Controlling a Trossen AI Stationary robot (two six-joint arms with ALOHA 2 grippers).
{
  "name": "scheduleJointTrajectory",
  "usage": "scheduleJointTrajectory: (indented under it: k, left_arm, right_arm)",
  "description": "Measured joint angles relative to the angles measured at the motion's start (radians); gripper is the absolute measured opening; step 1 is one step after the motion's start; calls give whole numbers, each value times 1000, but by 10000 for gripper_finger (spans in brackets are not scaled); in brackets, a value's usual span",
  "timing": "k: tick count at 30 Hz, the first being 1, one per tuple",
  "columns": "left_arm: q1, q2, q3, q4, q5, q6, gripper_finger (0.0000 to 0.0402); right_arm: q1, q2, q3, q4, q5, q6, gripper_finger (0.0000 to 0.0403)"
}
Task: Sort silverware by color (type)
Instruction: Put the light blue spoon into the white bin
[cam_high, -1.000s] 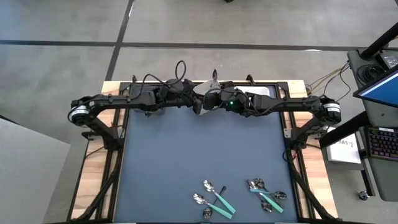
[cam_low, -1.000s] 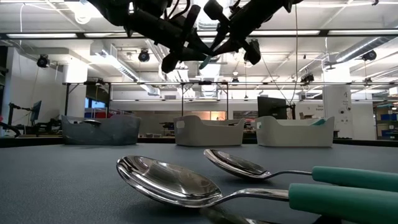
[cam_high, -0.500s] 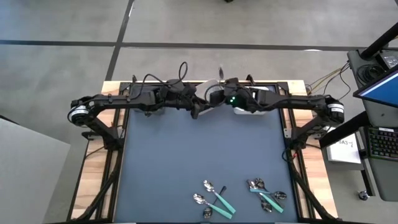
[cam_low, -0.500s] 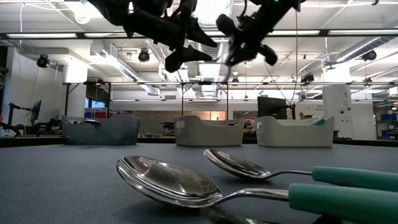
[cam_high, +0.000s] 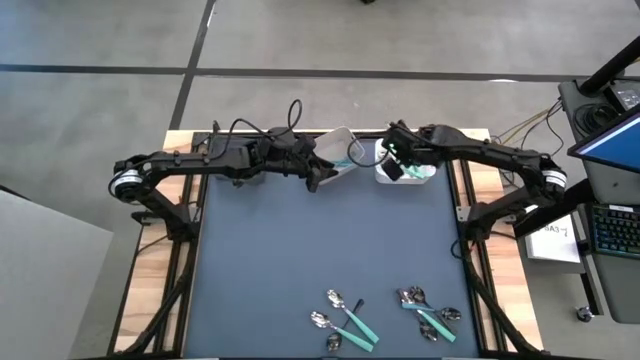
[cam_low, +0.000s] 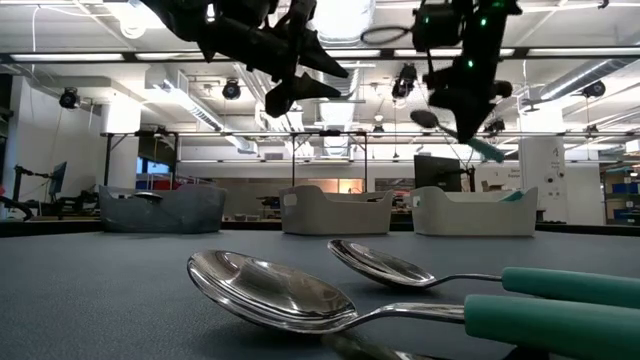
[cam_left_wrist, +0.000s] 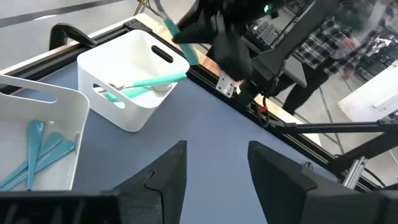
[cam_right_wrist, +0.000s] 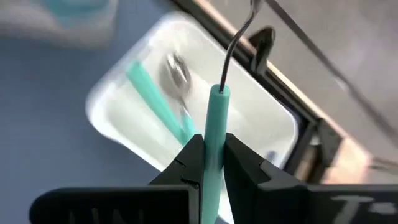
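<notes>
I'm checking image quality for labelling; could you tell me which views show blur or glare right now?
Right wrist view: the white bin and its teal spoon are motion-blurred, the held spoon sharp. Low view: ceiling lights glare; the nearest spoons reflect them. Left wrist view: the background is smeared.

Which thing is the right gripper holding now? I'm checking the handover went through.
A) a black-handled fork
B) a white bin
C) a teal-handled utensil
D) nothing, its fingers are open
C: in the right wrist view the right gripper is shut on a teal-handled utensil, held above a white bin; the left gripper is open with nothing in it.
</notes>
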Motion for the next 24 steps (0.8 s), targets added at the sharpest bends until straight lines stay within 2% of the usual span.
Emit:
scheduleJointTrajectory:
  k: [7, 10, 12, 15, 24]
  left_arm:
    - [0, 0, 0, 0, -43, -12, 150]
    - [0, 0, 0, 0, -47, -32, 150]
    - [0, 0, 0, 0, -47, -34, 150]
    - [0, 0, 0, 0, -47, -36, 150]
    - [0, 0, 0, -3, -47, -49, 150]
  right_arm:
    - [-42, 97, -43, -1, 0, -362, 28]
    - [-44, 136, -56, -6, 59, -436, 28]
    - [-44, 155, -57, -2, 113, -443, 28]
    - [-44, 172, -57, 6, 134, -433, 31]
    - [-42, 161, -42, -57, 114, -213, 123]
